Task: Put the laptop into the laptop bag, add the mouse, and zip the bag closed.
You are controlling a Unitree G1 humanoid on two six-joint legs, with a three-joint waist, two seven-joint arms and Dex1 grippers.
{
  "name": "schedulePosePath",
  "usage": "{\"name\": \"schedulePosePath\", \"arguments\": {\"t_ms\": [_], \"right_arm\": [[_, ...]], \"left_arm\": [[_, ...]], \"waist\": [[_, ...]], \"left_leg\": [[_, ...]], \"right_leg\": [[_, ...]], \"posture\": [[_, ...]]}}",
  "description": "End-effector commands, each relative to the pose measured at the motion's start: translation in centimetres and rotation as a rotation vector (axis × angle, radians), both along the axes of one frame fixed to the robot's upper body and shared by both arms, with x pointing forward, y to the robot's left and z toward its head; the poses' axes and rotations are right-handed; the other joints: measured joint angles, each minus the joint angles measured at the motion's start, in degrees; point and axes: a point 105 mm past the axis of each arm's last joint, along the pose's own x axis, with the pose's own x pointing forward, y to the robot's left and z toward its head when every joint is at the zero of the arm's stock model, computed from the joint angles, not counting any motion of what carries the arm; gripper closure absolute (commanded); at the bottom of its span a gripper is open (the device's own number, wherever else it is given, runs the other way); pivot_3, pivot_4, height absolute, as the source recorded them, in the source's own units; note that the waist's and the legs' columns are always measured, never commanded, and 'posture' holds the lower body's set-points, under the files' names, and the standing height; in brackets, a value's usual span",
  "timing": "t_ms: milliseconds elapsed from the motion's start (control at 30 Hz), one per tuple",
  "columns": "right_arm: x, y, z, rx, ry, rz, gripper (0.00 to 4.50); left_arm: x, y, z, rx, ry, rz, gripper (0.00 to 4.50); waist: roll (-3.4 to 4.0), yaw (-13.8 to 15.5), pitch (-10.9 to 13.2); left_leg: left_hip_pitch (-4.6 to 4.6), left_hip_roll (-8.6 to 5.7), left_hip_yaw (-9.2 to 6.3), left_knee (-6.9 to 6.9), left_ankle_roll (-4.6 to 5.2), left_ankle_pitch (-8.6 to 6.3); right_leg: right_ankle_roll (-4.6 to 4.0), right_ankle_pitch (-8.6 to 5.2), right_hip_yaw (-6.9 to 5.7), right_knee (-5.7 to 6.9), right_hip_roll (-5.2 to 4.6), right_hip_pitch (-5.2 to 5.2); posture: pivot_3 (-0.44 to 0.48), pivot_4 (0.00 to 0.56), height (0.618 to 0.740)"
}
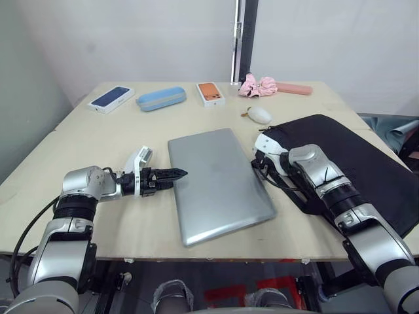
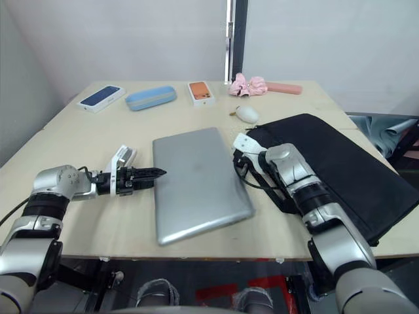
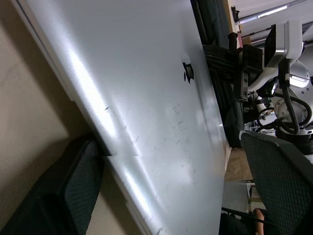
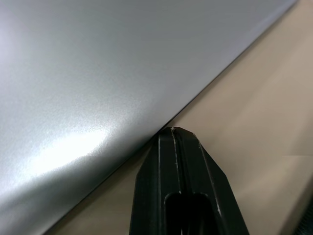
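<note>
Laptop-wise, the large thin silver-grey metal laptop (image 1: 219, 183) with rounded corners lies closed and flat near the middle of the pale wooden table (image 1: 98, 140), its faint logo visible on the lid in the left wrist view. To its right, the big flat black fabric laptop bag (image 1: 357, 157) lies on the table's right side, reaching the table's right edge. The robot's right gripper (image 1: 256, 161) is at the laptop's right edge, between laptop and bag; in the right wrist view its two black fingers (image 4: 181, 181) are pressed together, their tips touching the laptop's edge at table level and holding nothing. The left gripper (image 1: 175, 174) is at the laptop's left edge; its black fingers (image 3: 63, 196) stand apart, one on each side of that edge in the left wrist view, not closed on it. Behind the laptop, just beyond the bag's far corner, lies the small flat smooth white oval mouse (image 1: 260, 115). Along the far edge of the table are a dark blue phone box (image 1: 111, 98), a light blue oval case (image 1: 161, 98), an orange phone box (image 1: 211, 93), a pink fabric scrunchie (image 1: 256, 85) and a pink flat bar-shaped case (image 1: 293, 88).
</note>
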Motion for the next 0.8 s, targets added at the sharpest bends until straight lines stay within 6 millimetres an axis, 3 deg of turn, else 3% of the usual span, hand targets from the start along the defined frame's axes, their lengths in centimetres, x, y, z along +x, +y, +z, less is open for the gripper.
{"name": "schedulePosePath", "arguments": {"t_ms": [33, 133, 167, 533, 800], "right_arm": [[-1.6, 2.7, 0.4, 0.03, 0.011, 0.145, 4.46], [-1.0, 1.9, 0.5, 0.019, 0.006, 0.101, 4.46], [-0.7, 1.7, 0.7, 0.018, -0.003, 0.09, 4.49], [-0.4, 1.6, 1.2, 0.016, -0.019, 0.096, 4.5], [-0.2, 1.2, 3.2, 0.035, -0.065, 0.094, 4.5]], "left_arm": [[-0.6, -1.8, -1.0, 0.008, 0.032, -0.069, 0.0], [-0.5, -1.8, -0.8, 0.013, 0.016, -0.071, 0.0], [-0.4, -1.7, -0.7, 0.02, 0.008, -0.067, 0.25], [0.0, -1.8, 1.0, -0.02, -0.026, -0.068, 3.86], [0.0, -2.2, 3.6, -0.045, -0.079, -0.098, 3.99]], "waist": [[0.0, 0.13, 0.0], [0.0, 0.13, 0.0], [0.0, 0.12, 0.0], [-0.04, -0.23, 0.13], [-0.07, 0.03, 0.22]], "left_leg": [[0.0, 0.0, 0.0, -0.01, 0.0, 0.0], [-0.01, 0.0, 0.01, -0.04, -0.01, 0.0], [-0.01, 0.0, 0.01, -0.05, -0.01, -0.01], [-0.25, 0.05, -0.01, -0.24, -0.05, 0.0], [-0.29, 0.05, -0.01, -0.29, -0.07, 0.0]], "right_leg": [[0.0, 0.0, -0.01, -0.02, 0.0, 0.0], [-0.01, 0.0, -0.01, -0.07, 0.0, 0.0], [-0.01, -0.01, -0.01, -0.09, 0.0, 0.0], [-0.04, -0.02, -0.09, -0.3, 0.08, -0.2], [-0.05, -0.02, -0.11, -0.41, 0.07, -0.2]], "posture": [[0.0, 0.15, 0.74], [0.0, 0.15, 0.74], [0.0, 0.15, 0.74], [0.0, 0.15, 0.74], [0.0, 0.15, 0.74]]}}
